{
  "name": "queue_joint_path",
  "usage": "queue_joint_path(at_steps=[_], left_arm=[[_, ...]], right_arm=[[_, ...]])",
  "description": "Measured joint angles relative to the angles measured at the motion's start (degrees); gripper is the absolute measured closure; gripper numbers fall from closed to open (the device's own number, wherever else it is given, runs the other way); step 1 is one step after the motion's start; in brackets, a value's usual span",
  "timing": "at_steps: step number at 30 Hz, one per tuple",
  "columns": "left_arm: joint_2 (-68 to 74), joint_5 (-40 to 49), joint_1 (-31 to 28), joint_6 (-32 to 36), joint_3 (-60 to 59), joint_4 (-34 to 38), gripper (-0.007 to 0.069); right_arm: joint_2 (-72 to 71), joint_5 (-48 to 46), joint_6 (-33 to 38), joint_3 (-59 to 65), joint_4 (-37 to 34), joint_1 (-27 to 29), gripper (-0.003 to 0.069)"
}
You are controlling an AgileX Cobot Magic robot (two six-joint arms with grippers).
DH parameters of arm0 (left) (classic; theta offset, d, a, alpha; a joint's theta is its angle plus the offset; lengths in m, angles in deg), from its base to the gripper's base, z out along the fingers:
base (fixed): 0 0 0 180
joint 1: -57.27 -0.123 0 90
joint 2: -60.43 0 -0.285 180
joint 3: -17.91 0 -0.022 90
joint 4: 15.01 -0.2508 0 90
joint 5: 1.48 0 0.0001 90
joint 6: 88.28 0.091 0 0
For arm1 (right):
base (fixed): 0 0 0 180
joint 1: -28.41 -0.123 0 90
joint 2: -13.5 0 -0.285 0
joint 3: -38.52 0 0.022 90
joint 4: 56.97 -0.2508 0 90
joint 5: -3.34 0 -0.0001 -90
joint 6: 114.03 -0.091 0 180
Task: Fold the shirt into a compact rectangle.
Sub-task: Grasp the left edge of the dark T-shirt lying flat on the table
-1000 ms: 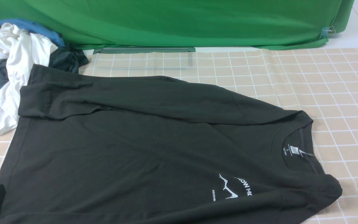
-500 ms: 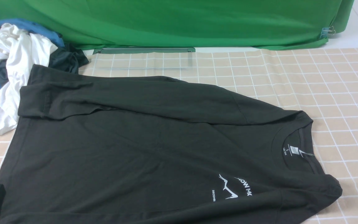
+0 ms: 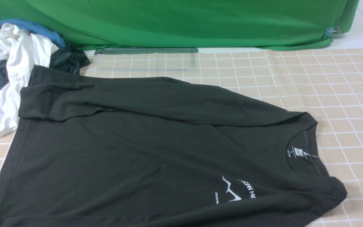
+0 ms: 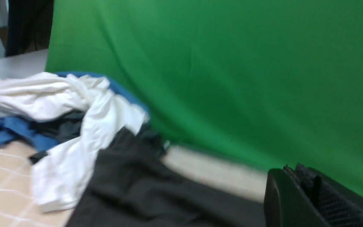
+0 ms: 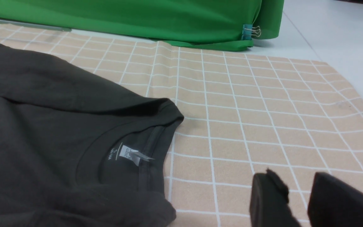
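Right now I am seeing the shirt [image 3: 137, 151] lying spread on the checked desk [image 3: 342, 94], far sleeve [image 3: 137, 97] folded across its body and collar [image 5: 151, 142] toward the right, while my left tool [image 4: 298, 179] is sitting pinched together and my right tool [image 5: 299, 189] is hovering apart and empty near the collar.

Matt knit shirt [image 3: 137, 142], smooth green cloth [image 3: 184, 22]

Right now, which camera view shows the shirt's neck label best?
The right wrist view: the neck label is close and sharp. In the front view the label is small; the left wrist view shows the shirt blurred, no label.
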Motion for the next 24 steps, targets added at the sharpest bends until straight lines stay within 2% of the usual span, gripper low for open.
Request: queue_joint_path(at_steps=[3, 8, 10, 15, 17, 18, 21, 22, 24], left_arm=[[0.0, -6.1, 0.0, -2.5, 0.0, 4.5, 0.0602], [0.0, -13.8, 0.0, -8.7, 0.0, 5.6, 0.0602], [0.0, -16.0, 0.0, -11.0, 0.0, 5.5, 0.0602], [0.0, -27.4, 0.0, -16.0, 0.1, 3.0, 0.0602], [0.0, -27.9, 0.0, -17.0, 1.9, 0.3, 0.0602], [-0.1, -27.5, 0.0, -17.1, 3.1, -0.9, 0.0602], [1.6, -15.9, 0.0, -17.4, 12.9, -6.7, 0.0602], [2.9, -9.2, 0.0, -17.4, 16.0, -7.9, 0.0602], [9.4, 7.8, 0.0, -16.5, 24.6, -11.4, 0.0602]], right_arm=[[0.0, 3.3, -4.4, 0.0, -0.3, 0.0, 0.0420], [0.0, 16.1, -23.3, 0.0, -1.1, 0.0, 0.0420], [0.0, 19.9, -28.3, 0.0, -1.2, 0.0, 0.0420], [0.0, 23.5, -31.6, 0.0, -1.3, 0.0, 0.0422], [0.0, 25.4, -31.8, 0.0, -1.3, 0.0, 0.0422], [0.0, 26.0, -32.0, 0.0, -1.3, 0.0, 0.0422], [0.0, 33.3, -32.3, 0.0, -1.3, 0.0, 0.0424], [0.0, 35.1, -32.4, -0.1, -1.3, 0.0, 0.0430], [0.1, 32.5, -32.5, -2.5, -1.3, 0.0, 0.0463]])
